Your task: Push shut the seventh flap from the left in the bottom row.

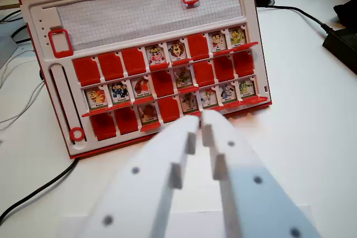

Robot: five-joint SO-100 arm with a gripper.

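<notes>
Left of the fingertips: red-and-white plastic flap-board game (56, 90), bottom row's early flaps down.
Gripper: white printed gripper (201, 122), fingers nearly together, holding nothing.
Ahead and right: seventh flap (227, 93), upright picture tile, just beyond the tips.
Far right: black cable (295, 10).

A lab or hobby bench, it seems: a plain white table (312, 126), loose black cables (290, 8) and a black box (341, 43) far right.

The claw (199, 124) leaves the game board's (145, 4) bottom row in view; card faces too small to read.
</notes>
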